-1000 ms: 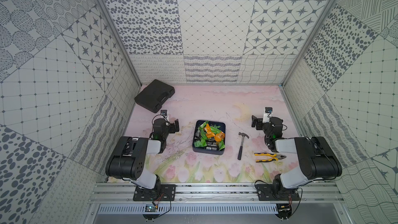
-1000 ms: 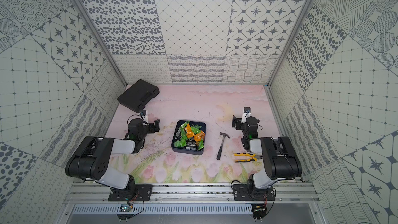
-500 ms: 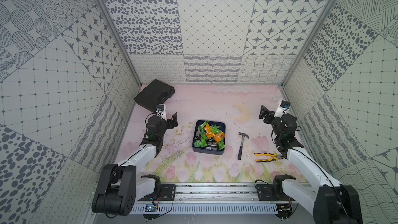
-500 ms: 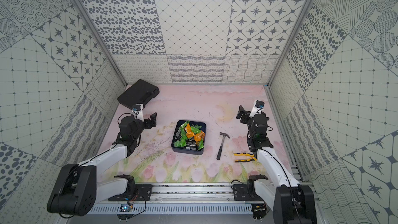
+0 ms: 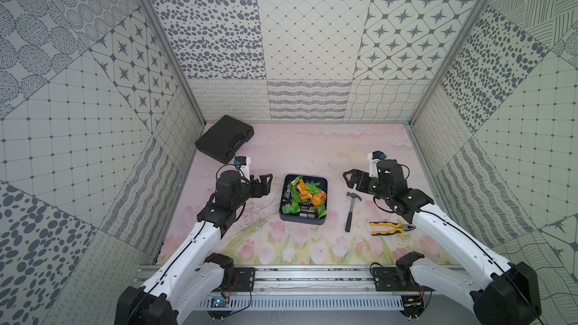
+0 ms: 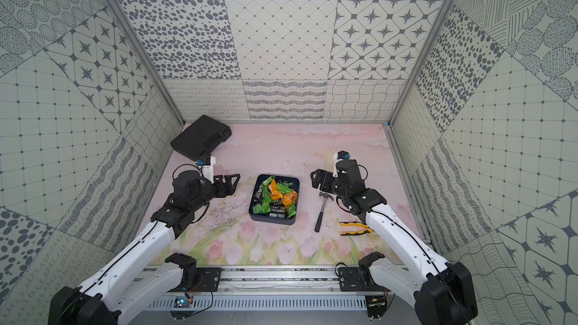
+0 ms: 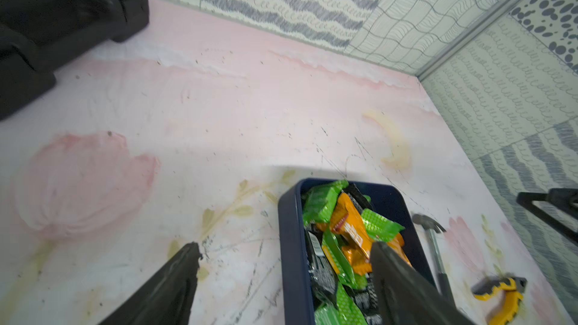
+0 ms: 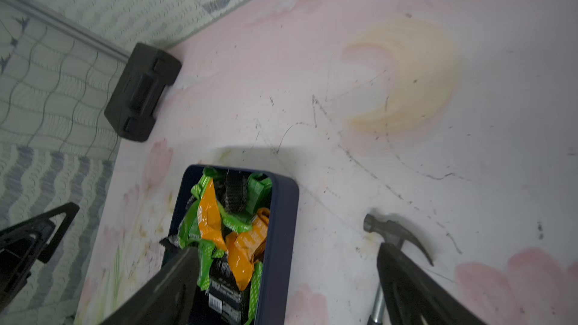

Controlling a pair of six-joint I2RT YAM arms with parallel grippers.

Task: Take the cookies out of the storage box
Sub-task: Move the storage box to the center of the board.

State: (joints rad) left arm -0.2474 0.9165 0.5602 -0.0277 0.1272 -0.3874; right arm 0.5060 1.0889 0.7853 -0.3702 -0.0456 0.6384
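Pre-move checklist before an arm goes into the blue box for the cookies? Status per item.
1. Left gripper open, nothing between the jaws: ok.
2. Right gripper open, nothing between the jaws: ok.
3. Storage box uncovered, cookies exposed on top: ok.
4. Grippers apart from the box, one on each side of it: ok.
5. Set-down spot next to the box on the right arm's side: not ok, the hammer lies beside it and the pliers further out.
6. A single packet free to pinch alone: cannot tell, they overlap in a heap.
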